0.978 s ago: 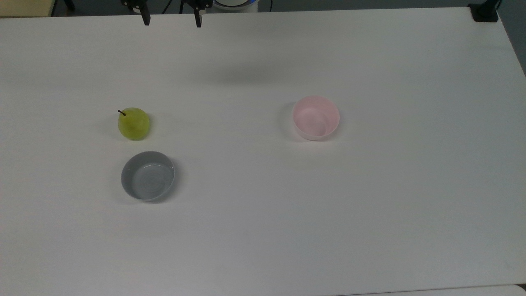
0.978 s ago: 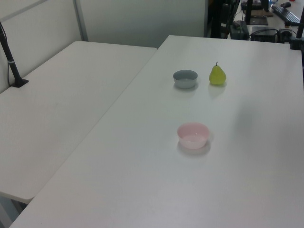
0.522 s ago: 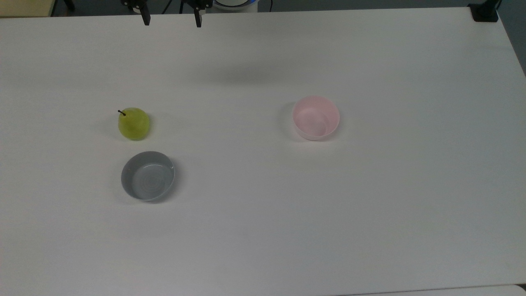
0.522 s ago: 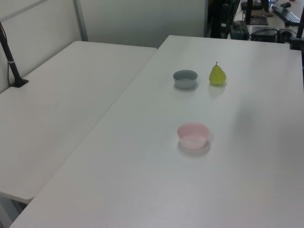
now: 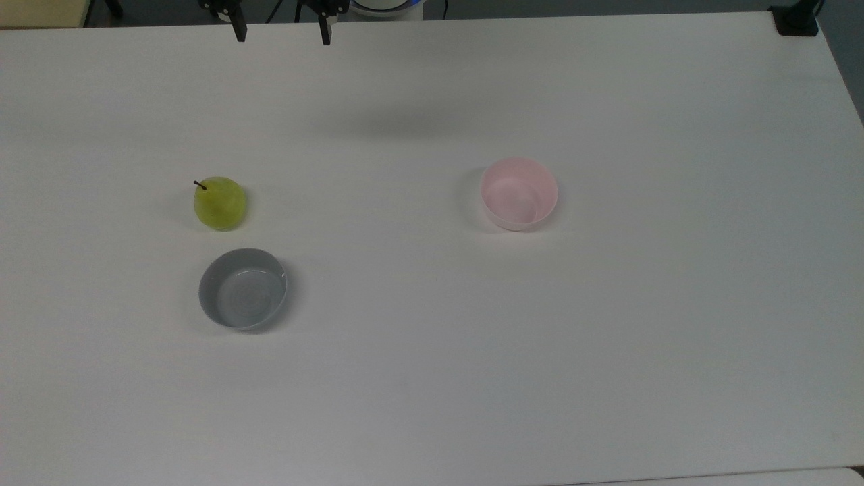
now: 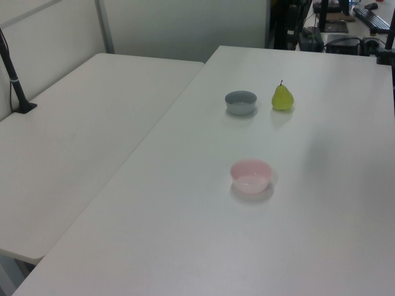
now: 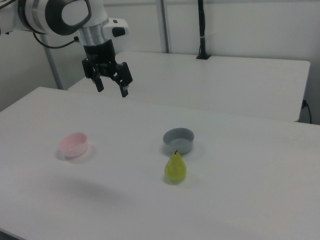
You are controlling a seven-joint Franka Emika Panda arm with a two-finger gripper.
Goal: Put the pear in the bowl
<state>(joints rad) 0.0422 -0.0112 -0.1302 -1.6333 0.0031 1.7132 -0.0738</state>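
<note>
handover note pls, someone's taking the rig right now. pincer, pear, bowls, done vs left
Pincer: open, empty, raised above the table near the top view's upper edge, far from every object.
Pear: upright on the table, stem up, untouched, just beside the grey bowl without touching it.
Pink bowl: empty, off to the top view's right of the pear.
Grey bowl: also empty; not the target.
Done: nothing yet.
Left: reach the pear, grasp it, carry it across to the pink bowl, release.
</note>
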